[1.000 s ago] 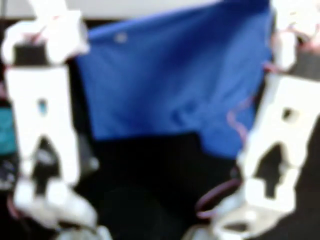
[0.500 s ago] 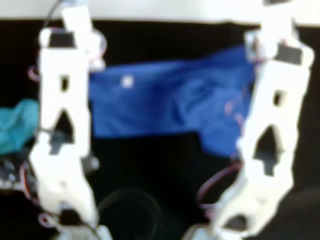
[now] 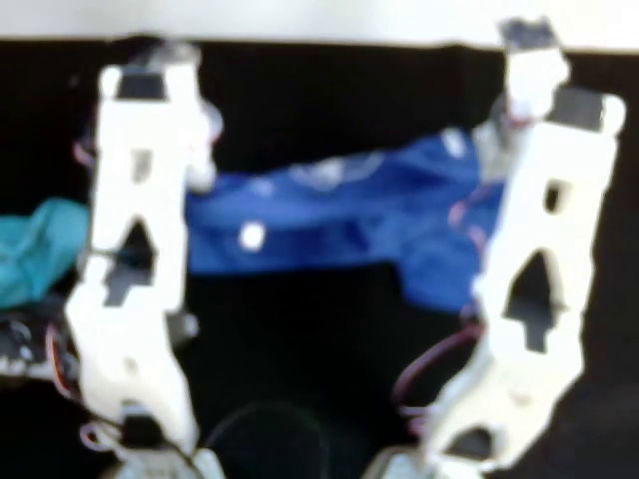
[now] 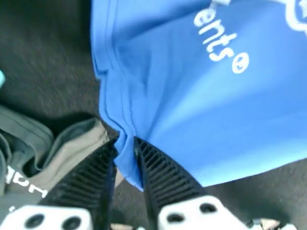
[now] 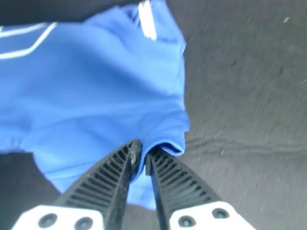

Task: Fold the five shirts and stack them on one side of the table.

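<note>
Plainly, both arms have hold of the royal-blue cotton shirt with white printed lettering (image 3: 339, 225), which stretches as a crumpled band across the black cloth-covered table (image 3: 300, 329) from one arm to the other in the high view, with a lower flap drooping toward the near edge beside the right arm. The left gripper (image 4: 125, 143) has its black ribbed jaws clenched on a narrow fold of the shirt's stitched edge; the pinched cloth sits right between the jaw tips and the rest of the fabric fans out beyond them, lettering uppermost. Just beside that grip lies a rumpled grey garment (image 4: 53, 143), its edge touching the blue fold. The right gripper (image 5: 141, 151) is likewise clamped tight on a bunched edge of the shirt, the fabric gathered into a small roll at the tips and spreading away from them over the table. A teal crumpled cloth (image 3: 40, 249) lies at the table's left side, just outside the left arm.
</note>
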You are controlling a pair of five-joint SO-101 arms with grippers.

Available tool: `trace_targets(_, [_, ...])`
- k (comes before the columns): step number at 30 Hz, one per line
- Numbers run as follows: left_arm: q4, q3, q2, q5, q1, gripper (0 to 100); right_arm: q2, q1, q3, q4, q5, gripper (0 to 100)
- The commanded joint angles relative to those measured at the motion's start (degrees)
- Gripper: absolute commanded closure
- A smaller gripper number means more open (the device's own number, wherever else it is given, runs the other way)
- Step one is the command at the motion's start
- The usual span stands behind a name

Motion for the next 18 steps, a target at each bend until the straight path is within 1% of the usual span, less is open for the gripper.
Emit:
trace_targets(1, [-2.11,3.56,-0.4,-0.62,0.84,99,0.04,0.04,1.8,1.8,0.53,99.3])
trace_targets(5, [-9.85,9.8,-0.4,-0.62,0.75,99,1.36,0.13,8.31,-0.13,0.53,99.3])
trace_targets(8, [-16.53,14.29,-0.4,-0.62,0.66,99,1.98,1.63,13.76,-5.49,0.26,99.3])
trace_targets(10, [-19.43,15.43,-0.4,-0.62,0.48,99,1.98,3.3,16.04,-9.01,0.18,99.3])
trace_targets(13, [-20.04,15.6,-0.4,-0.62,0.75,99,1.89,4.7,17.45,-10.07,0.18,99.3])
trace_targets(18, [-19.96,15.25,1.36,-0.62,0.75,99,1.89,4.62,18.24,-7.96,0.53,99.3])
